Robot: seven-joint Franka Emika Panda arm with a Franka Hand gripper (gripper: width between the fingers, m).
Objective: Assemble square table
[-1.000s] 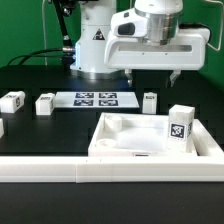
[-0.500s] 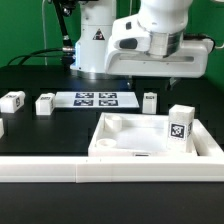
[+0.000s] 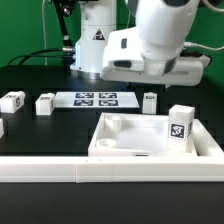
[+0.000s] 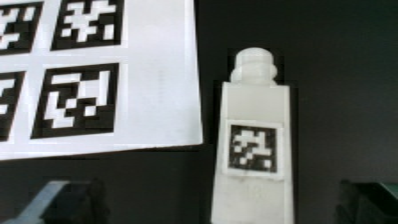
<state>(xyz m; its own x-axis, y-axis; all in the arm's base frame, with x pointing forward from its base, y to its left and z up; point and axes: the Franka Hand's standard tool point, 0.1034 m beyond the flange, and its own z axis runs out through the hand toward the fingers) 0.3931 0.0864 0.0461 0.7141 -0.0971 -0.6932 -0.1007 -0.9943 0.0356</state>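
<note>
- Claw [image 4: 205, 205] wide open, hovering over a white leg [image 4: 249, 140] that sits just beside the marker board [image 4: 89, 80].
- Centre the fingers [image 4: 43, 200] either side of the leg, then descend straight.

With twelve o'clock pointing away from the exterior camera, the square tabletop [image 3: 130, 148] lies on the surface [image 3: 40, 135] toward four o'clock. One table leg [image 3: 181, 125] stands at its four o'clock corner. The border rail [image 3: 60, 170] runs along its six o'clock side. The marker board [image 3: 95, 99] lies at the tabletop's eleven o'clock. A second table leg [image 3: 45, 103] and a third table leg [image 3: 12, 101] sit at the board's nine o'clock. A fourth table leg [image 3: 149, 102] sits just beside its three o'clock edge. The robot base [image 3: 95, 45] stands at the board's twelve o'clock. In the wrist view, the fourth table leg [image 4: 249, 170] lies between the jaws, apart from both.
</note>
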